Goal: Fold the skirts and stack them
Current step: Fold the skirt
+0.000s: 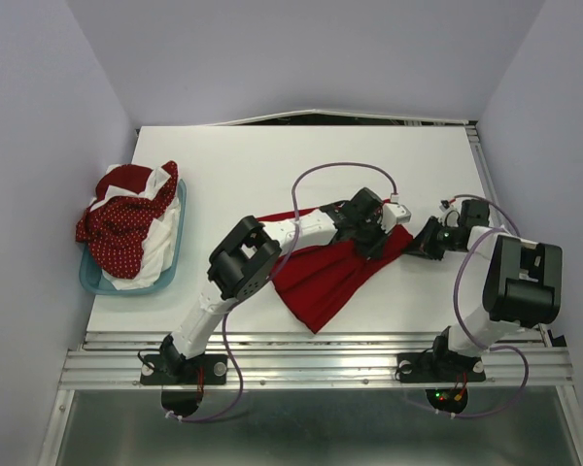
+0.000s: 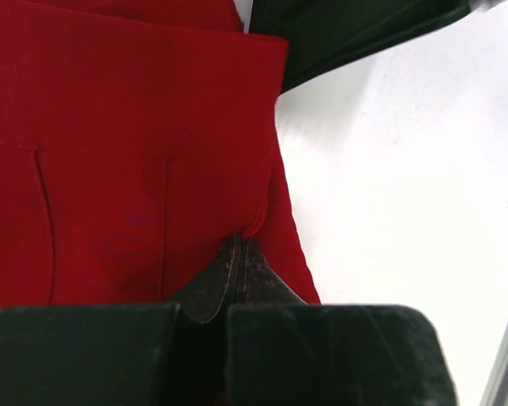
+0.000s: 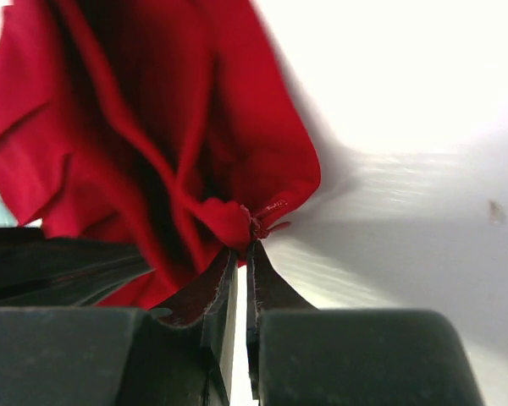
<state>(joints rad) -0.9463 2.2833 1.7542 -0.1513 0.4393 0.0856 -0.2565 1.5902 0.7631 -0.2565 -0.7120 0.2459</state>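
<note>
A plain bright red skirt [image 1: 325,277] lies on the white table [image 1: 301,165] near the middle. My left gripper [image 1: 377,241] is shut on the red skirt's edge; in the left wrist view its jaws pinch the red cloth [image 2: 152,169] at the gripper [image 2: 240,241]. My right gripper [image 1: 415,243] is shut on a corner of the same skirt at its right end; the right wrist view shows the bunched red cloth [image 3: 195,152] held at the gripper [image 3: 245,241]. A dark red white-dotted skirt [image 1: 126,228] and white cloth [image 1: 148,248] lie heaped at the left.
A shallow teal tub [image 1: 171,254] at the table's left edge holds the heaped garments. The metal rail [image 1: 311,364] with both arm bases runs along the near edge. Purple cables loop over the arms.
</note>
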